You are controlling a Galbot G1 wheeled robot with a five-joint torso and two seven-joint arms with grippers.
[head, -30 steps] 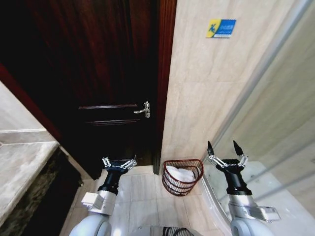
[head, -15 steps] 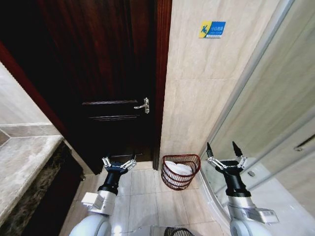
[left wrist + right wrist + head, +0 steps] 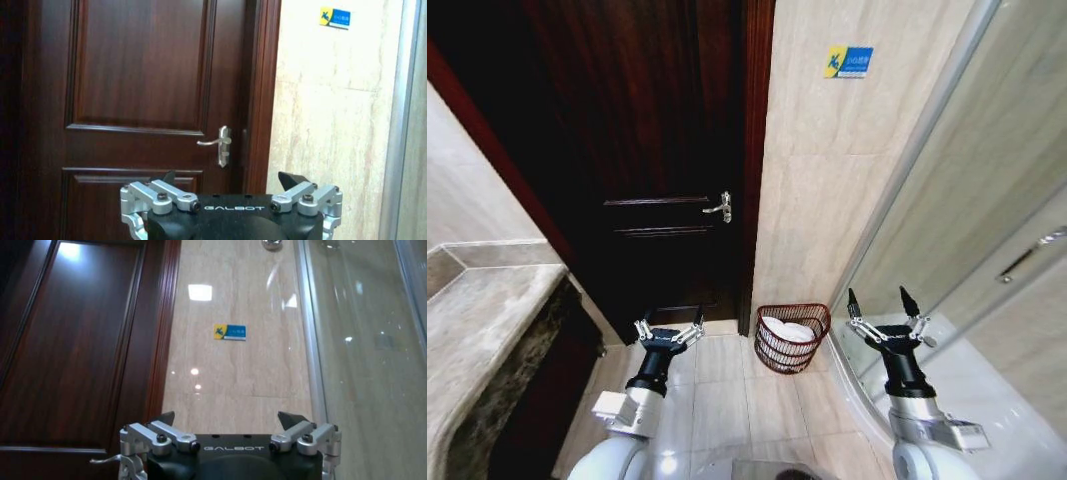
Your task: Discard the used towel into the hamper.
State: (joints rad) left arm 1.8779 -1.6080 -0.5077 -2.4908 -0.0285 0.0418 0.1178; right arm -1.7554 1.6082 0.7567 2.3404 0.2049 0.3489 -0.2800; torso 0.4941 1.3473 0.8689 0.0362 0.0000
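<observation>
Towel in hamper; both hands empty, fingers spread wide.
Head view: hamper on floor by tiled wall, between left hand and right hand; wrist views face door handle, blue sign.

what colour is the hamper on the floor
The hamper is dark reddish-brown open wire, with something white inside; the head view shows it best.

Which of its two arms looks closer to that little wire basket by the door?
Probably the right. In the head view the hamper, white cloth already inside, stands on the floor nearer the right gripper than the left gripper. Both grippers are open and empty, held up in front of the robot.
</observation>
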